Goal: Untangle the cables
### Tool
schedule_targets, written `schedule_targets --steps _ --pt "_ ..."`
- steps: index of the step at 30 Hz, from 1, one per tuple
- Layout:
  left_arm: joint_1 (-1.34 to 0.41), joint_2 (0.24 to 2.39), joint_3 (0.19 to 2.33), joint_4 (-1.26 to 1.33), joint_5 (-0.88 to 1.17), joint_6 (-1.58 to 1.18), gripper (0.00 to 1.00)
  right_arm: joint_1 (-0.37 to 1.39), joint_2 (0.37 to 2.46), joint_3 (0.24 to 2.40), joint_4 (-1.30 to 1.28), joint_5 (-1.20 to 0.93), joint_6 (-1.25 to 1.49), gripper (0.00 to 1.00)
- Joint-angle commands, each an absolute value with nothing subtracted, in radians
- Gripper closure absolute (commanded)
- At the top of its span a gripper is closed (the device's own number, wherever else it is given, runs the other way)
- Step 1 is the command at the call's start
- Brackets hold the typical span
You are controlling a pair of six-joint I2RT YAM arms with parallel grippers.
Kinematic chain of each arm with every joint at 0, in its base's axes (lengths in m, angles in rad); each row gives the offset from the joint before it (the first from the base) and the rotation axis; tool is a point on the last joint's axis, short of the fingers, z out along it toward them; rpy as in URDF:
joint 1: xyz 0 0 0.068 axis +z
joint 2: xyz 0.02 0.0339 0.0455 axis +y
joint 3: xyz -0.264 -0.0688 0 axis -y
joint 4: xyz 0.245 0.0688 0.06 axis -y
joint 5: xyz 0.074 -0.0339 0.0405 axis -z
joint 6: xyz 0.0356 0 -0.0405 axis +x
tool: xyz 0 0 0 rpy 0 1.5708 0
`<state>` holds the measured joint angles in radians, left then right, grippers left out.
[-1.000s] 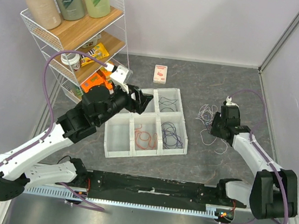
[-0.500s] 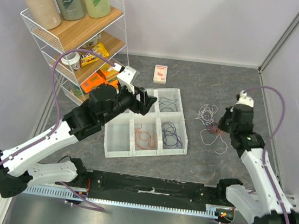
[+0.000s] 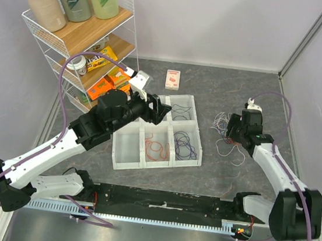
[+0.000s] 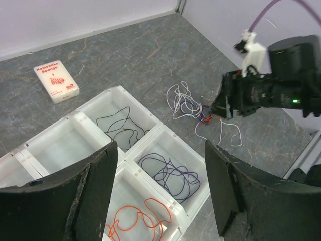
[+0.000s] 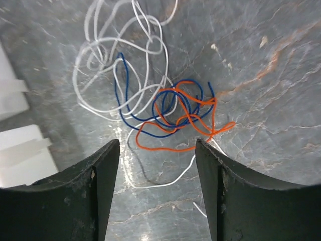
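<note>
Cables (image 5: pixel 165 108): white, blue and orange strands tangled on the table (image 5: pixel 261 75), near the tray (image 4: pixel 118 89).
Right gripper (image 5: pixel 156 145): fingers spread wide just above the tangle, holding nothing.
Left gripper (image 4: pixel 160 150): spread wide, empty, above the tray.

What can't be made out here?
Top view: left arm covers the tray's back-left compartments.
Top view: tangle too small to trace crossings; right gripper overlaps it.
Left wrist: orange cable cut by bottom edge.
Right wrist: white cable runs off top edge.
</note>
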<state>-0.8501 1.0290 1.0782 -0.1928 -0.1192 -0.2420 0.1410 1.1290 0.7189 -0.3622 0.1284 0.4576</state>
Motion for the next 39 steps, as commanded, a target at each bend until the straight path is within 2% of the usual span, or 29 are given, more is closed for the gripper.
schedule_targets --steps 1,6,11,13,20,23,24,26,28,33,39 --pt "-0.848 1.011 1.12 -0.186 -0.1 -0.259 0.25 0.129 1.241 0.693 -0.215 0.094 0.423 0.31" --pt "-0.847 1.003 1.123 -0.187 -0.103 -0.255 0.25 0.129 1.259 0.658 -0.189 0.022 0.451 0.35" --pt "-0.848 1.006 1.123 -0.187 -0.089 -0.259 0.24 0.129 1.223 0.623 -0.202 0.043 0.459 0.5" --pt "-0.848 1.009 1.124 -0.187 -0.086 -0.262 0.24 0.127 1.235 0.617 -0.199 0.08 0.454 0.6" --pt "-0.848 1.023 1.121 -0.187 -0.084 -0.265 0.25 0.129 1.287 0.623 -0.186 0.084 0.436 0.64" --pt "-0.848 1.026 1.121 -0.189 -0.087 -0.265 0.25 0.129 1.278 0.621 -0.189 0.083 0.437 0.74" --pt "-0.848 1.029 1.123 -0.189 -0.086 -0.265 0.25 0.13 1.273 0.621 -0.19 0.084 0.44 0.78" --pt "-0.848 1.028 1.121 -0.189 -0.084 -0.267 0.25 0.129 1.269 0.623 -0.199 0.092 0.442 0.94" --pt "-0.848 1.031 1.121 -0.189 -0.086 -0.267 0.25 0.129 1.264 0.637 -0.218 0.095 0.442 1.0" --pt "-0.848 1.032 1.121 -0.19 -0.083 -0.268 0.25 0.129 1.189 0.69 -0.296 0.092 0.465 1.0" --pt "-0.848 1.037 1.123 -0.189 -0.072 -0.272 0.25 0.129 0.971 0.794 -0.414 0.126 0.538 1.0"
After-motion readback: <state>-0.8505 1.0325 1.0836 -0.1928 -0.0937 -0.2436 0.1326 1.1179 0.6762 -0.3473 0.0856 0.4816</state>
